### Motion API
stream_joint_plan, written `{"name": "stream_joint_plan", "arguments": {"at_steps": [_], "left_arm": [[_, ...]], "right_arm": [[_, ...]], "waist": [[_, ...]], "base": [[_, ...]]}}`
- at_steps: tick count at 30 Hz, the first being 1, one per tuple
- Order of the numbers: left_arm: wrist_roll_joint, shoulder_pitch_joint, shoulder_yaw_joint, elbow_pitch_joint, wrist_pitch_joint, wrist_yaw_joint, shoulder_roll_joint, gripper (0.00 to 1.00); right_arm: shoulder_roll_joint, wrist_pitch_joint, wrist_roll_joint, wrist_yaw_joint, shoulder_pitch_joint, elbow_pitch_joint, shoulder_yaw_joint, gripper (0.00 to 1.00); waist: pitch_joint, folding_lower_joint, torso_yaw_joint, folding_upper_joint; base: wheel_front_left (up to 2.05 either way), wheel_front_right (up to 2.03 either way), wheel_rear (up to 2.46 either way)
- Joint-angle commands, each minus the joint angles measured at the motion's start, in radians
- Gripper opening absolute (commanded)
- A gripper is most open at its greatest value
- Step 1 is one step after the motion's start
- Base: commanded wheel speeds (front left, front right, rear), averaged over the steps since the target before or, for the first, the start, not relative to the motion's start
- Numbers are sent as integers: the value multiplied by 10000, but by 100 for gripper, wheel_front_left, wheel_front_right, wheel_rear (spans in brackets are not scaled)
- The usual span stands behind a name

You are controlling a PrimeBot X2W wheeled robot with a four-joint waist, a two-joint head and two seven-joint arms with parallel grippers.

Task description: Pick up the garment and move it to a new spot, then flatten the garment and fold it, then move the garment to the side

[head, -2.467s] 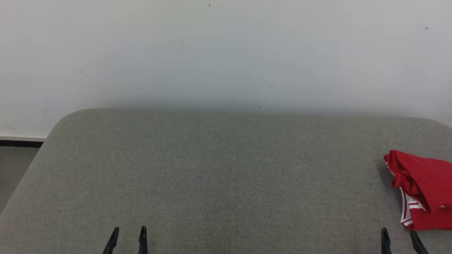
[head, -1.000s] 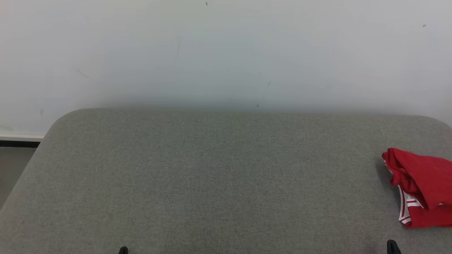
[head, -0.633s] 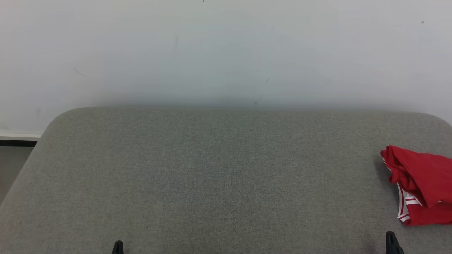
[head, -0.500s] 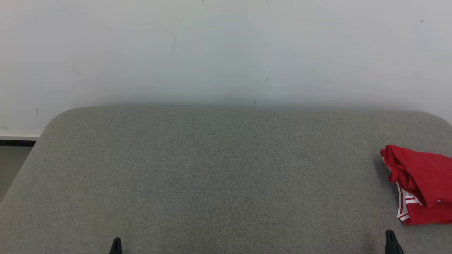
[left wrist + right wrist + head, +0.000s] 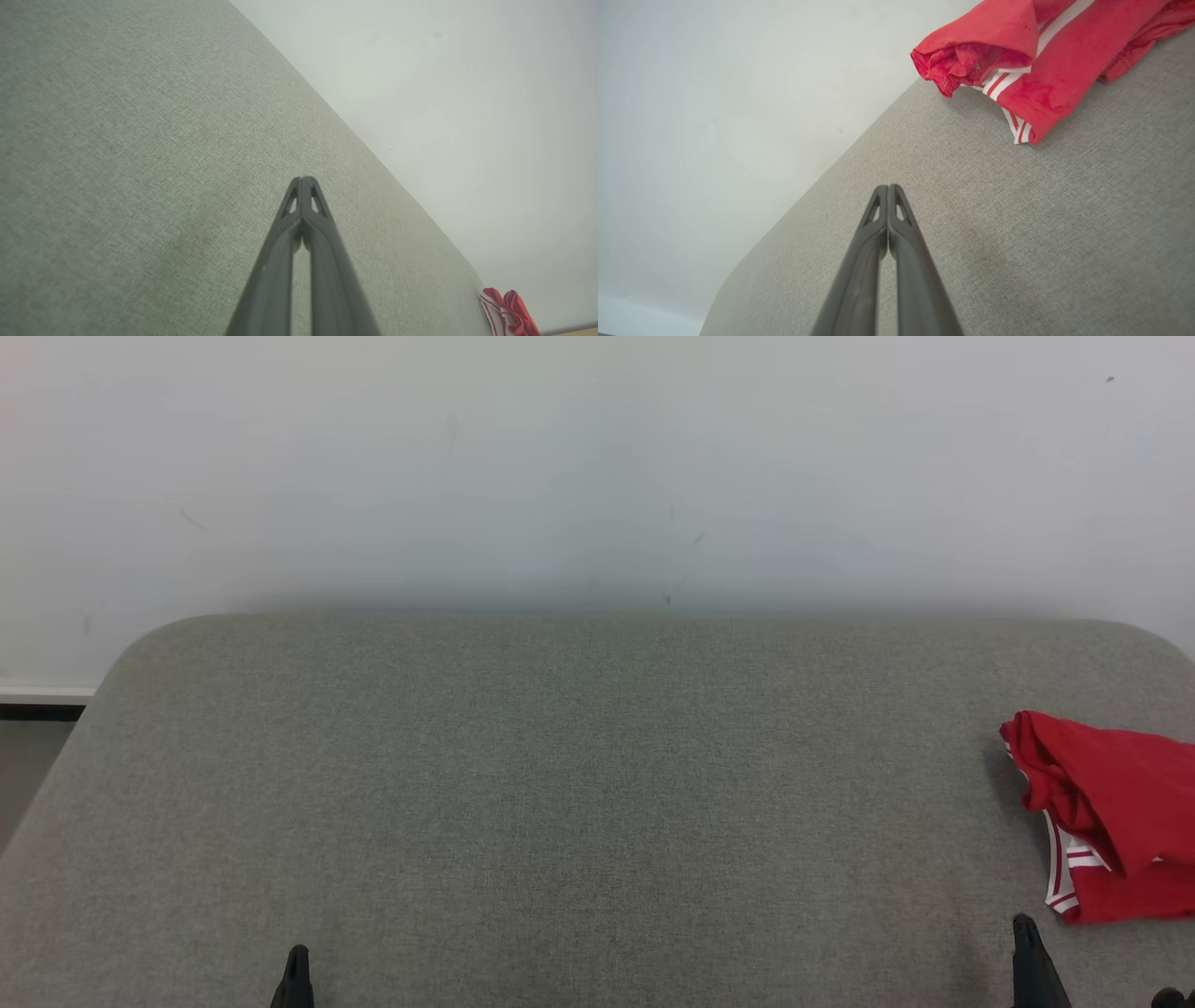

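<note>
Garment (image 5: 1111, 812): red with white stripes, bunched in a heap at the pad's right side, cut off by the head view's right border.
Left gripper (image 5: 302, 179): fingers pressed together, holding nothing, pointing across bare pad, well apart from the garment.
Right gripper (image 5: 888, 186): fingers pressed together, holding nothing, near the garment's striped hem but not touching it.
Pad (image 5: 560, 784): grey fabric, rounded far corners, against a white wall (image 5: 597, 467).
</note>
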Motion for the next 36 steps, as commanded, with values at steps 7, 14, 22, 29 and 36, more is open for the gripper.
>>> {"name": "stream_joint_plan", "arguments": {"at_steps": [7,14,22,29,36], "left_arm": [[-1205,-412,150,-224,288,-49,35,0],[-2034,-546,222,-293,501,-56,38,0],[-2874,-660,303,-358,726,-63,41,0],[-3480,-740,363,-400,886,-68,44,0],[-4154,-835,428,-454,1058,-75,47,0]], "right_arm": [[-94,268,1267,-8,-427,-184,63,0],[-104,464,2137,-9,-606,-196,104,0],[-114,681,3045,-11,-790,-204,145,0],[-119,818,3693,-11,-922,-210,175,0],[-123,976,4408,-13,-1050,-211,208,0]], "waist": [[68,0,-60,0],[124,0,-110,0],[189,0,-166,0],[237,0,-209,0],[294,0,-259,0]], "base": [[0,0,0],[0,0,0],[0,0,0],[0,0,0],[0,0,0]]}}
